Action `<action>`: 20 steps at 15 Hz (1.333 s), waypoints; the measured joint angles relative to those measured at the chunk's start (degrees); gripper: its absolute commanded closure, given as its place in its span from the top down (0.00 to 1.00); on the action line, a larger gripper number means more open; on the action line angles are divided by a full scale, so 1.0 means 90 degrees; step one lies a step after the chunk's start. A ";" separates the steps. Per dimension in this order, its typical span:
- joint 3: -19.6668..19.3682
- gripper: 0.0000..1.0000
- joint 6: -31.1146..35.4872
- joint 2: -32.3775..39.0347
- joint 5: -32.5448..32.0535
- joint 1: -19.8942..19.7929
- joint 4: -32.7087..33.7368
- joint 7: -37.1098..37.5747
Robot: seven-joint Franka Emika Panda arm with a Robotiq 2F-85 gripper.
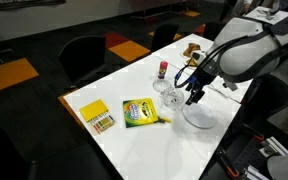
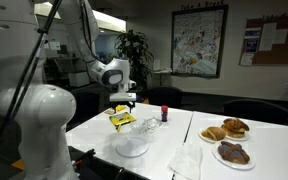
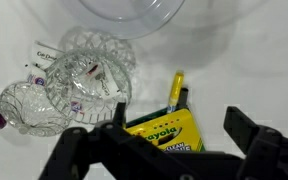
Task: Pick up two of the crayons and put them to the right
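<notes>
In the wrist view a yellow crayon [image 3: 175, 92] and a dark crayon [image 3: 182, 99] stick out of the open end of the green-and-yellow crayon box [image 3: 164, 131], which lies flat on the white table. My gripper [image 3: 176, 116] hangs open above that end of the box, its two black fingers [image 3: 238, 124] wide apart with nothing between them. In both exterior views the gripper [image 1: 193, 96] [image 2: 124, 101] hovers over the table near the box [image 1: 139, 113] [image 2: 122, 120]. Several short coloured sticks [image 1: 102, 124] lie by a yellow pad [image 1: 92, 109].
Cut-glass dishes [image 3: 74, 75] [image 1: 169, 95] sit beside the box, and a clear bowl [image 1: 199, 118] [image 2: 134, 146] stands close by. A small bottle [image 1: 163, 69] is behind them. Plates of pastries [image 2: 229, 130] and a napkin [image 2: 189, 160] lie at one end of the table [image 1: 184, 150].
</notes>
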 measured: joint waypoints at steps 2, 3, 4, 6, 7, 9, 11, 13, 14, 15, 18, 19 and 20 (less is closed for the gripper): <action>0.0001 1.00 0.0048 0.0080 0.0554 0.0000 0.0000 -0.0341; 0.0000 1.00 0.0049 0.0130 0.0873 0.0003 0.0000 -0.0567; 0.0057 1.00 0.0095 0.0218 0.1269 0.0064 0.0004 -0.0749; 0.0343 1.00 0.0305 0.0521 0.2090 0.0313 0.0036 -0.1023; 0.0506 1.00 0.0419 0.0703 0.2432 0.0445 0.0085 -0.1132; 0.0769 1.00 0.0610 0.1087 0.2776 0.0635 0.0230 -0.1222; 0.0825 1.00 0.0829 0.1518 0.2605 0.0813 0.0361 -0.1023; 0.0667 1.00 0.1053 0.1918 0.2050 0.1002 0.0417 -0.0546; 0.0503 1.00 0.1158 0.2085 0.1740 0.1126 0.0427 -0.0278; 0.0291 1.00 0.1219 0.2218 0.1455 0.1269 0.0437 -0.0026; -0.0062 1.00 0.1374 0.2440 -0.0263 0.1264 0.0440 0.1436; -0.0179 1.00 0.1392 0.2443 -0.0872 0.1233 0.0444 0.1938; -0.0230 1.00 0.1440 0.2442 -0.1400 0.1152 0.0463 0.2386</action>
